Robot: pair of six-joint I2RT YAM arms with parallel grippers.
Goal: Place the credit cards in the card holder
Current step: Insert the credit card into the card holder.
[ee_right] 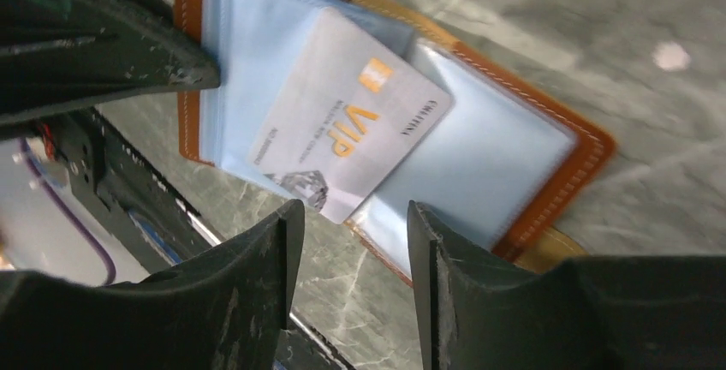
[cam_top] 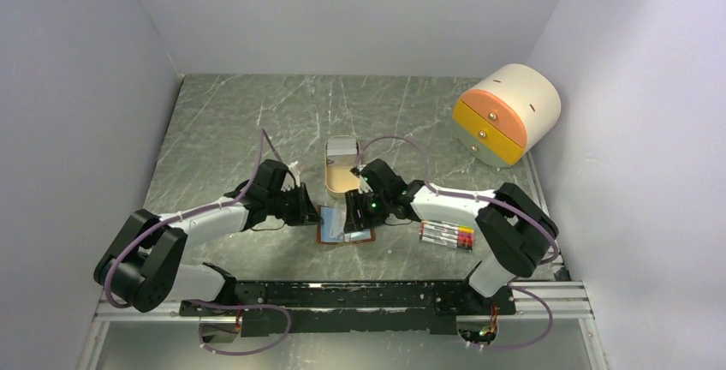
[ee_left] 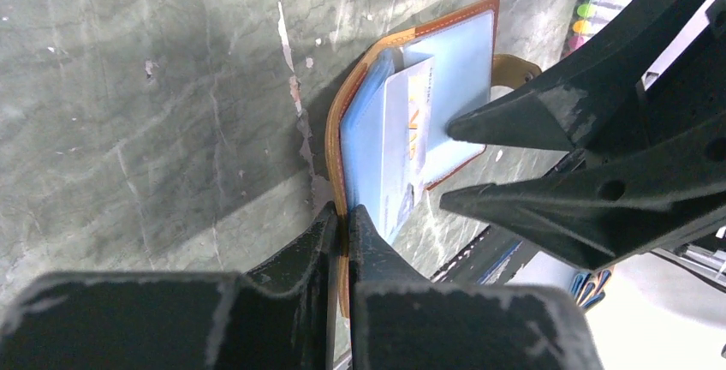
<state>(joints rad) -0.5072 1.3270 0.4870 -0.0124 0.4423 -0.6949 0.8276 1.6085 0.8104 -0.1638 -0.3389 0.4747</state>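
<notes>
Right wrist view: our right gripper [ee_right: 355,216] tilts down with its jaws apart. The grey-white credit card [ee_right: 347,117] lies just ahead of its tips, seemingly part tucked into the open card holder [ee_right: 591,152]. We judge it needs a straight, gentle push deeper in. Our left gripper [ee_left: 342,216], held low opposite, is clamped on the holder's leather edge.

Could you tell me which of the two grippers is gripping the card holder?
The left gripper, shut on the card holder at its edge; the right gripper stands open near the card.
</notes>
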